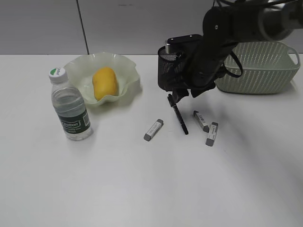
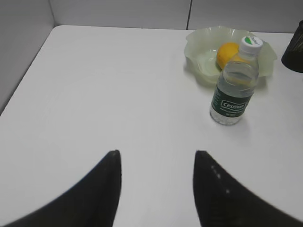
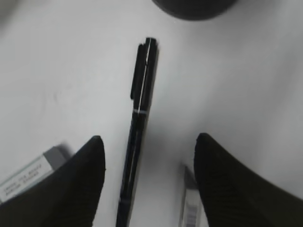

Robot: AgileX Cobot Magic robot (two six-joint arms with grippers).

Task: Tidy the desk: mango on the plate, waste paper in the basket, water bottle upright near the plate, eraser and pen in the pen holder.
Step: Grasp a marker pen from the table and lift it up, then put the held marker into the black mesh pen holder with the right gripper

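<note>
The mango point(image 1: 104, 83) lies in the plate point(image 1: 127, 66). The pen point(image 3: 137, 127) lies flat, cap toward the pen holder point(image 1: 166, 66), between the right gripper's point(image 3: 148, 163) spread, empty jaws. Left gripper point(image 2: 157, 166) gapes, empty.

Black jointed right arm point(image 1: 227, 28) with looping black cable.

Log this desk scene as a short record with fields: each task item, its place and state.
mango: on the plate
water bottle: upright, beside the plate
pen: lying on the desk, right end effector open above it
erasers: three on the desk, nearest the bottle at
pen holder: upright, partly hidden by the right arm
basket: far right, contents not visible
left end effector: open, holding nothing
</note>
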